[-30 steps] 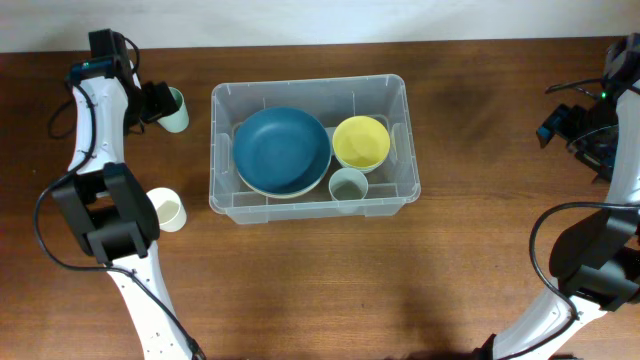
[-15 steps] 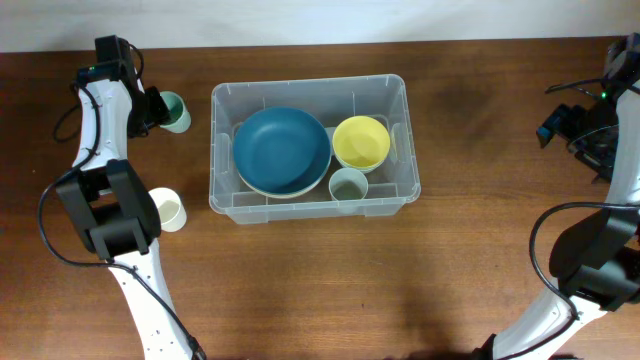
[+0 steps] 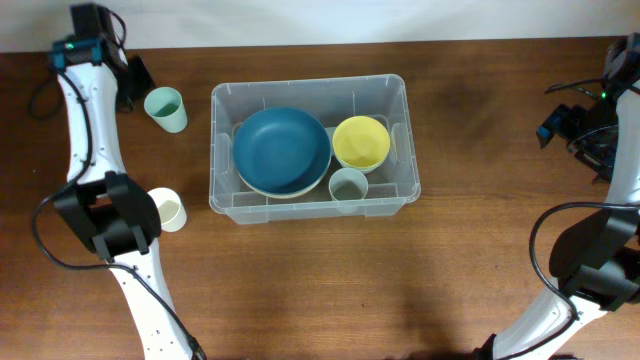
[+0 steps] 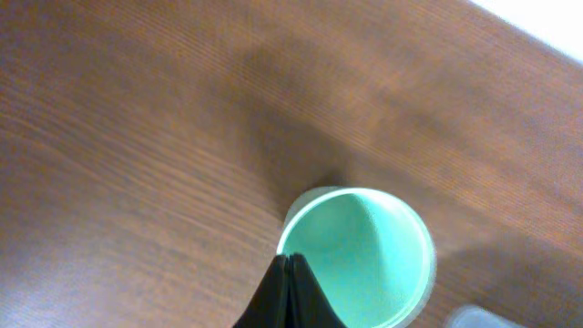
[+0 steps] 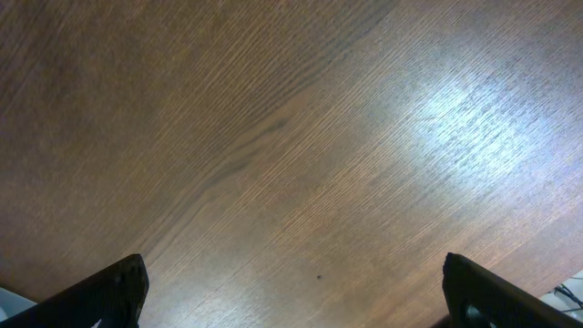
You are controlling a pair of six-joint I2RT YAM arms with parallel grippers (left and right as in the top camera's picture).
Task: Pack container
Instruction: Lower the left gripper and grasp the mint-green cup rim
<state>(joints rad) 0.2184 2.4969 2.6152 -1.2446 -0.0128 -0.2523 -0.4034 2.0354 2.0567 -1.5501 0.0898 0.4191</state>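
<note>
You had the container mid-counter, and in it sat a blue bowl, a yellow bowl and a pale cup. Out left, a mint cup stood upright just beside your left gripper, not touching. A white cup stood further down that side.

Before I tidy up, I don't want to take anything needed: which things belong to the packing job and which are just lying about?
Job: container, blue bowl, yellow bowl, pale cup inside it; green cup and white cup outside, probably still to pack.
Lying about: nothing else loose in view.
</note>
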